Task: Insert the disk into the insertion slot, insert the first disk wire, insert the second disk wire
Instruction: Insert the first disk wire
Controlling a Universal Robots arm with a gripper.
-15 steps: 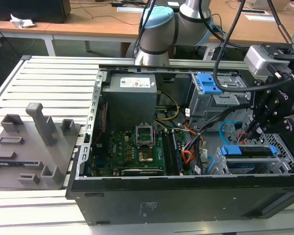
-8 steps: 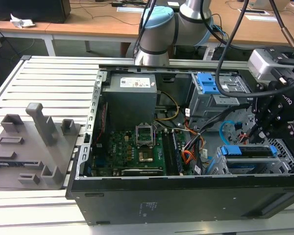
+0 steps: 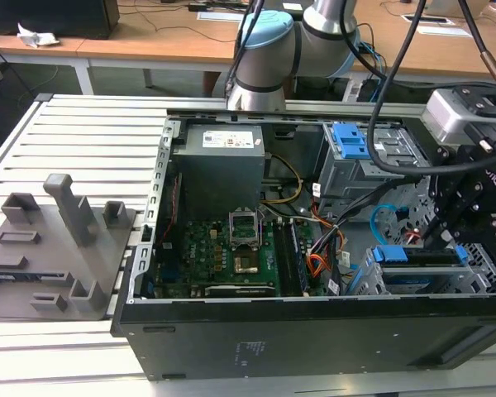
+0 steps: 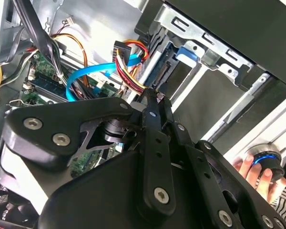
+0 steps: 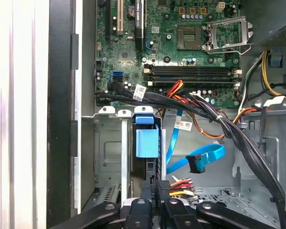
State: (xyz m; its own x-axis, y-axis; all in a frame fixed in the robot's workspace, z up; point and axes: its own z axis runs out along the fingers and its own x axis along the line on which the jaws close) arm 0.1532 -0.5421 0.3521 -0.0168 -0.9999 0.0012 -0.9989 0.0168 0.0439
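The disk (image 3: 420,255) sits in the insertion slot (image 3: 484,263) at the exterior view's right, with its blue carrier end (image 5: 147,141) facing out of the bay (image 5: 107,157). My gripper (image 3: 438,234) hangs just above the disk's end. Its fingertips (image 5: 157,196) are shut on the black plug of a disk wire (image 5: 164,186) with red, yellow and black strands, close to the carrier. In the second wrist view the gripper (image 4: 155,98) pinches the same strands (image 4: 135,76). A light blue flat disk wire (image 5: 196,161) lies loose beside it, its black plug free.
The open computer case (image 3: 314,331) holds the motherboard (image 3: 231,256), a taller grey cage with a blue latch (image 3: 350,142) and thick black cable bundles (image 5: 238,138). A grey fixture block (image 3: 62,248) lies at the exterior view's left. A hand (image 4: 252,167) rests by a blue-lit knob.
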